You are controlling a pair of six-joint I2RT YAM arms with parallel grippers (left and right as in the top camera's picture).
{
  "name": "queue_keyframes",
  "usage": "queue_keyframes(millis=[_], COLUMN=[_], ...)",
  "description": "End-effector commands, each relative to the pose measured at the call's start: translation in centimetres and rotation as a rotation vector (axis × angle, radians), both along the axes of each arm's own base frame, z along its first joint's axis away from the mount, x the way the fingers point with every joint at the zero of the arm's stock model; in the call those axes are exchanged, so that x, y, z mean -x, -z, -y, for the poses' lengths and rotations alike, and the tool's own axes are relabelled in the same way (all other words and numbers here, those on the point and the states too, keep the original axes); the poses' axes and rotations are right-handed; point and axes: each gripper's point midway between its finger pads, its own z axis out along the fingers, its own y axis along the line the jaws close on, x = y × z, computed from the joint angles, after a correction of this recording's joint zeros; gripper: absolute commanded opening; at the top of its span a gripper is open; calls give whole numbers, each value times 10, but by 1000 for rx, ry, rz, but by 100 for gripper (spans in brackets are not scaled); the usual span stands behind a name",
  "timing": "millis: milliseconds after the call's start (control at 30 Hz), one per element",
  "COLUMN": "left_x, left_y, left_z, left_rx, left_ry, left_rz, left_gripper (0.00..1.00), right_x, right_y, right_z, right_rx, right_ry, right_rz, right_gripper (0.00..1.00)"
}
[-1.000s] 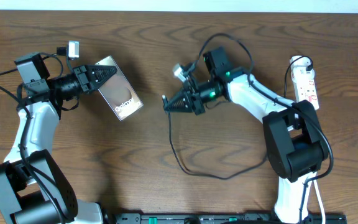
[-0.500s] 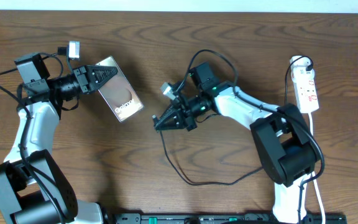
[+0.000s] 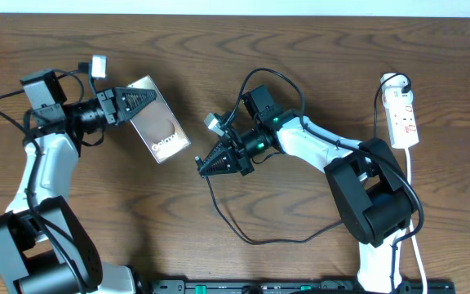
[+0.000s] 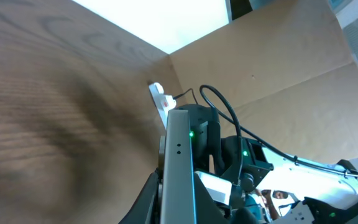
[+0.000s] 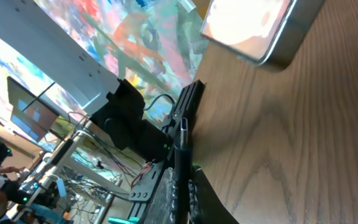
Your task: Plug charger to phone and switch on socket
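Phone (image 3: 163,129) is clamped at its 11 o'clock end in the left gripper (image 3: 141,98). Seen from overhead, its long axis runs from 11 to 5 o'clock, and the "Galaxy" end is free. The right gripper (image 3: 206,167), jaws closed on the charger (image 3: 255,241) near its tip, is the arm nearer that free end, which lies close by at about 10 o'clock from it. Its fingers aim toward 8 o'clock, but the tip already points about along the phone's axis. The socket (image 3: 401,114) lies well apart at 3 o'clock.
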Motion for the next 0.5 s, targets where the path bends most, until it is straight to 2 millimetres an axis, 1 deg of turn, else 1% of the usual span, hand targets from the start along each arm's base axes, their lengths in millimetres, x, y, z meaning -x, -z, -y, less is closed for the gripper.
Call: queue_keyframes(millis=[0, 67, 200, 467], left_x=[8, 10, 13, 13], left_y=[-6, -6, -6, -6], left_z=[19, 28, 40, 41], left_rx=[26, 18, 10, 11], left_ry=[84, 111, 144, 149], left_rz=[34, 57, 80, 79], left_gripper=[7, 8, 8, 7], right_x=[4, 4, 4, 3], right_y=[-11, -11, -10, -10], right_z=[0, 0, 0, 0], right_rx=[-22, -22, -22, -23], right_ry=[-7, -7, -8, -6], right_rz=[27, 27, 27, 34], right_gripper=[1, 1, 1, 1])
